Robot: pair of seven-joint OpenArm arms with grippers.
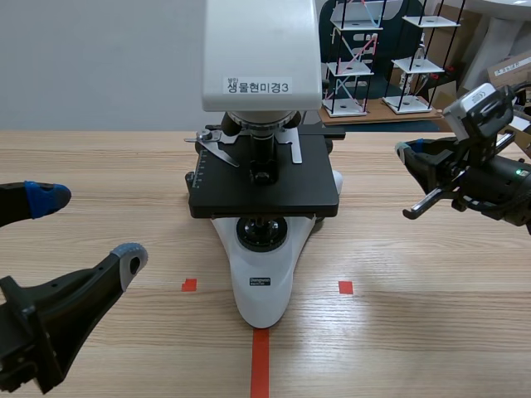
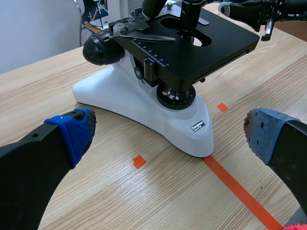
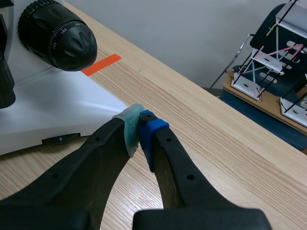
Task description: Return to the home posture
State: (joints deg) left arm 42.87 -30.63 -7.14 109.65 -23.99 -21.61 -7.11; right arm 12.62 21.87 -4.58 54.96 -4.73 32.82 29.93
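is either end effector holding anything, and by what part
Nothing is held. The left end effector is open and empty; the right end effector is shut pad to pad on nothing, beside the microscope.

Scene view facing across the table (image 1: pixel 415 332) at the microscope (image 1: pixel 264 207), wrist views near, angled down, all sharing its base.

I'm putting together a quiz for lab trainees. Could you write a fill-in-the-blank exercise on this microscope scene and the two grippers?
1. The left gripper has its fingers ____.
2. The right gripper is ____ on nothing.
3. In the scene view, the microscope stands ____ the two grippers.
4. The microscope's base is white, while its stage is ____.

Missing words: open; shut; between; black.
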